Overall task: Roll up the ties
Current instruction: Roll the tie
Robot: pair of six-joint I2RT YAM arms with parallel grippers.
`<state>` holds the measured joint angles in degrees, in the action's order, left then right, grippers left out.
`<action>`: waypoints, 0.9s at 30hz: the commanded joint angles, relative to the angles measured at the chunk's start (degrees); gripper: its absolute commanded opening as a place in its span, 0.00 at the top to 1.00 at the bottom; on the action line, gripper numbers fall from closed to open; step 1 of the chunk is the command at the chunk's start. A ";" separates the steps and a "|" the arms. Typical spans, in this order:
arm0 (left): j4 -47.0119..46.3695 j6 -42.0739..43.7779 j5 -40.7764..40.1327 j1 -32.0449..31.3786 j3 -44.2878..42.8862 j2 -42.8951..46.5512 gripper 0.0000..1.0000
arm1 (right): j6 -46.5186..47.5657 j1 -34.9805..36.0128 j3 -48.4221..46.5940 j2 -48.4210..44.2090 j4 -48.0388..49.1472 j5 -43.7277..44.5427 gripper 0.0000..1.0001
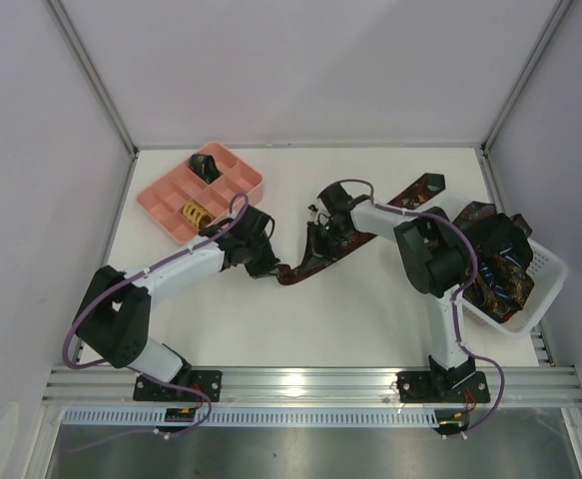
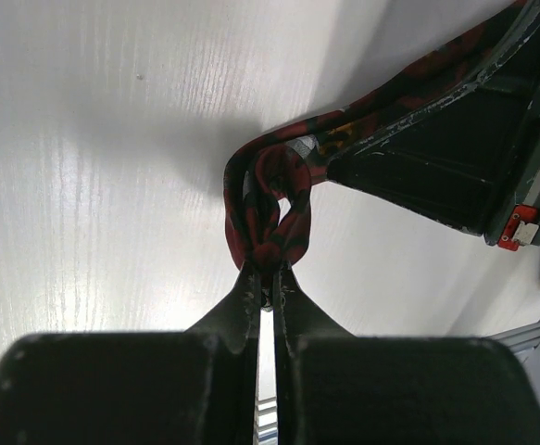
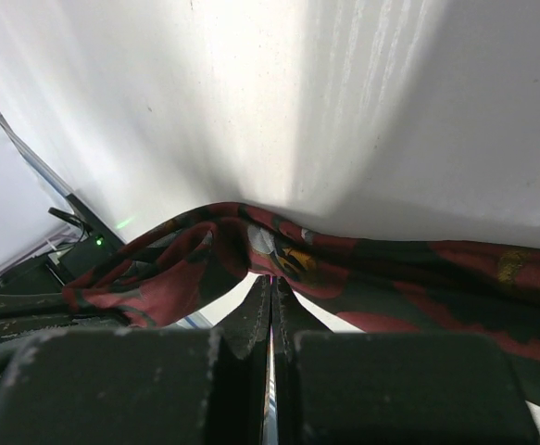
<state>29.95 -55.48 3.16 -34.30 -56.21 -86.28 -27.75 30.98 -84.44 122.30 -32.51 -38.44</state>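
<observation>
A dark tie with red patterning (image 1: 410, 195) lies across the table from back right to centre. My left gripper (image 1: 277, 270) is shut on its narrow end, which is curled into a small loop (image 2: 271, 206) at the fingertips (image 2: 251, 283). My right gripper (image 1: 320, 228) is shut with nothing held further along the same tie, its fingertips against the edge (image 3: 293, 260) where the fabric bunches up off the table. More ties (image 1: 498, 261) are heaped in the white basket. Two rolled ties, one dark (image 1: 208, 165) and one yellowish (image 1: 196, 213), sit in the pink tray.
The pink compartment tray (image 1: 233, 188) stands at the back left, close behind my left arm. The white mesh basket (image 1: 548, 274) stands at the right edge. The right arm's dark wrist (image 2: 455, 158) shows close to the left gripper. An aluminium rail (image 1: 310, 381) runs along the near edge.
</observation>
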 commanded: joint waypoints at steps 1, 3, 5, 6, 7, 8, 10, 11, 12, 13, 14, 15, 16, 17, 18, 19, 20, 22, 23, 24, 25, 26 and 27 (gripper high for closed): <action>-0.25 -0.77 -0.43 0.38 -0.04 0.76 1.00 | 0.33 0.39 -1.78 -2.51 -0.18 -0.76 1.00; 0.10 -0.77 -0.61 0.38 -0.22 0.67 1.00 | 0.15 0.92 -2.21 -1.81 -0.01 -1.20 1.00; 0.45 -0.42 -0.61 0.38 -0.57 0.59 1.00 | -0.20 1.62 -2.74 -1.11 0.43 -1.46 1.00; 0.89 -0.41 -0.87 0.38 -1.01 0.50 0.99 | -0.90 1.80 -2.83 -0.75 0.61 -1.99 1.00; 1.07 -0.24 -0.87 0.38 -1.19 0.15 1.00 | -1.51 1.97 -2.74 -0.49 1.65 -2.60 1.00; 1.24 -0.24 -0.96 0.38 -1.45 0.23 1.00 | -1.96 2.32 -2.74 -0.22 1.92 -3.31 1.00; 1.51 0.20 -0.87 0.29 -2.15 -0.38 1.00 | -2.57 3.03 -3.09 0.22 2.45 -3.58 1.00; 1.77 0.37 -0.96 0.29 -3.02 -0.64 1.00 | -2.66 3.21 -3.18 0.31 2.71 -3.49 1.00; 2.12 0.81 -0.96 0.20 -3.38 -0.90 1.00 | -2.92 3.64 -3.27 0.65 2.72 -3.66 1.00; 2.21 0.99 -0.79 0.20 -3.82 -1.17 1.00 | -3.19 3.73 -3.36 1.01 3.07 -3.84 1.00; 2.39 1.08 -0.79 0.12 -4.26 -1.87 1.00 | -3.28 3.91 -3.45 1.18 3.24 -4.01 1.00; 2.74 1.25 -0.79 0.12 -5.22 -2.22 1.00 | -3.37 4.17 -3.45 1.62 3.42 -4.02 1.00; 2.83 1.69 -0.61 -0.15 -5.75 -2.57 0.99 | -3.54 4.17 -3.36 1.89 3.59 -3.84 1.00; 2.83 1.87 -0.61 -0.32 -6.37 -3.27 0.99 | -3.45 4.17 -3.36 2.06 3.77 -3.58 1.00; 2.83 2.13 -0.44 -0.67 -7.42 -3.72 1.00 | -3.37 4.17 -3.36 2.41 3.86 -3.49 1.00; 2.74 2.22 -0.43 -0.76 -7.86 -4.15 1.00 | -3.28 4.17 -3.45 2.59 3.86 -3.23 1.00; 2.74 2.31 -0.09 -0.85 -8.82 -4.94 1.00 | -3.28 4.00 -3.53 2.68 3.77 -3.14 1.00; 3.00 2.66 0.18 -1.38 -9.88 -5.74 1.00 | -3.37 4.09 -3.53 2.86 4.03 -3.14 1.00; 3.00 2.75 0.88 -1.47 -10.67 -6.26 0.99 | -3.37 4.09 -3.53 2.86 4.04 -3.05 1.00; 2.83 2.84 1.15 -1.47 -10.94 -7.14 0.99 | -3.28 4.09 -3.62 2.86 4.04 -3.05 1.00; 2.83 2.92 1.24 -1.82 -11.20 -7.67 1.00 | -3.37 4.09 -3.62 2.94 4.21 -3.14 1.00; 3.00 3.01 1.58 -1.82 -11.82 -8.02 1.00 | -3.37 4.17 -3.54 2.94 4.21 -3.14 1.00; 2.92 3.27 1.76 -2.17 -12.00 -8.98 1.00 | -3.54 4.00 -3.53 2.94 4.30 -3.14 1.00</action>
<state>33.85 -53.76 3.44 -35.55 -65.08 -93.86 -30.94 34.70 -86.17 124.95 -29.36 -40.99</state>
